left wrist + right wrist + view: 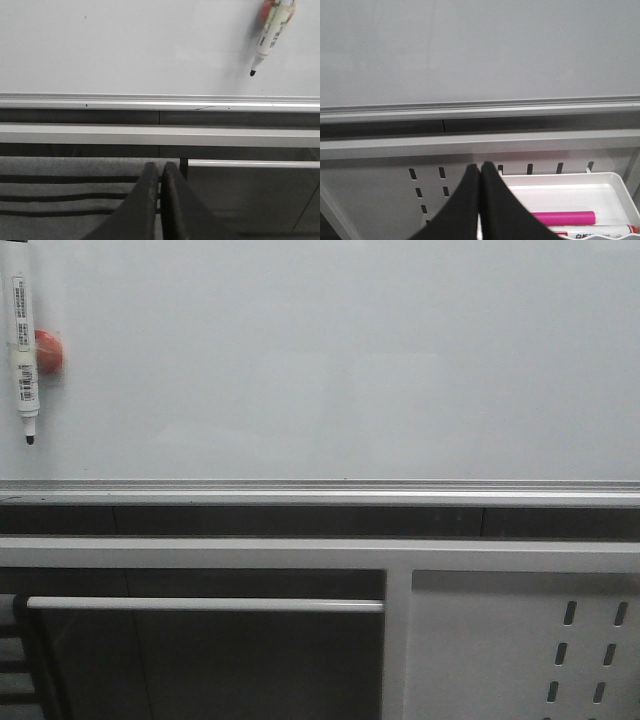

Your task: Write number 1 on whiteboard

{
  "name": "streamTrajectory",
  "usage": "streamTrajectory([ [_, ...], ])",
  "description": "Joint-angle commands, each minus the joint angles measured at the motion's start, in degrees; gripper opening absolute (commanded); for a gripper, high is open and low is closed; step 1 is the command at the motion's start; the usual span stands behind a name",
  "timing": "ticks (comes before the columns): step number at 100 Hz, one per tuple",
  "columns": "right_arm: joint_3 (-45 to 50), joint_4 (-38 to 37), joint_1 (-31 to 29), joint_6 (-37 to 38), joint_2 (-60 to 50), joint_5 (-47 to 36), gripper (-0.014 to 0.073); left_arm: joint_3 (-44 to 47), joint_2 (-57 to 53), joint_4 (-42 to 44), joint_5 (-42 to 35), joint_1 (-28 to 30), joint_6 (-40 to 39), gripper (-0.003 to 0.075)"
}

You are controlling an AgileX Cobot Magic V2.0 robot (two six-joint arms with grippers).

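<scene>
Both black grippers, left [160, 200] and right [480, 200], sit pinched closed, empty; fetching the white marker pen [23, 355] hanging at the glossy pale whiteboard's [340, 360] left edge comes first.

A pale grey-white whiteboard [340, 360] with a silver lower rail carries a white marker [22, 350] with a black tip beside a red-orange magnet [49, 350]. Below, a white perforated panel [525, 645]; a white tray [580, 192] holds a magenta pen [563, 218].

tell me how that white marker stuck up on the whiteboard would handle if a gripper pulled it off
The marker looks stiff, slim and light. Its smooth round barrel may slip or roll. It hangs by a red holder on the whiteboard, probably magnetic, so expect slight resistance.
</scene>
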Motion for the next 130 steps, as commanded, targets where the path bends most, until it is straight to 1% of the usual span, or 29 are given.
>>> streamTrajectory([
  [1,1.56,-0.29,0.0,-0.27,-1.1,-1.41,-0.0071,1.22,-1.58,-0.12,-2.96,0.08,-0.6,-0.0018],
  [27,1.56,-0.29,0.0,-0.27,-1.1,-1.41,-0.0071,1.22,-1.58,-0.12,-3.49,0.08,-0.6,-0.0018],
  [37,1.56,-0.29,0.0,-0.27,-1.1,-1.41,-0.0071,1.22,-1.58,-0.36,-5.78,0.08,-0.6,-0.0018],
  [45,1.56,-0.29,0.0,-0.27,-1.1,-1.41,-0.0071,1.22,-1.58,-0.88,-9.91,0.08,-0.6,-0.0018],
  [54,1.56,-5.98,0.0,-0.27,-1.1,-1.41,-0.0071,1.22,-1.58,-0.98,-15.57,0.08,-0.6,-0.0018],
  [60,1.56,-9.5,0.0,-0.27,-1.1,-1.32,-0.0071,1.22,-1.58,-0.98,-17.62,0.08,-0.6,-0.0018],
  [67,1.56,-9.78,0.0,-0.27,-1.1,-1.32,-0.0071,1.22,-1.58,-0.98,-18.82,0.08,-0.6,-0.0018],
  [87,1.56,-9.78,0.0,-0.27,-1.1,-1.88,-0.0071,1.22,-1.58,-1.12,-18.82,0.08,-0.6,-0.0018],
  [96,1.56,-9.78,0.0,-0.27,-1.1,-7.08,-0.0071,1.22,-1.58,-1.12,-18.82,0.08,-0.6,-0.0018],
  [109,1.56,-9.78,0.0,-0.27,-1.1,-20.86,-0.0071,1.22,-1.58,-1.12,-18.82,0.08,-0.6,-0.0018],
  [118,1.56,-9.78,0.0,-0.27,-1.1,-28.65,-0.0071,1.22,-1.58,-1.12,-20.86,0.08,-0.6,-0.0018],
  [130,1.56,-9.78,0.0,-0.27,-1.1,-34.12,-0.0071,1.22,-1.58,-1.12,-24.69,0.08,-0.6,-0.0018],
])
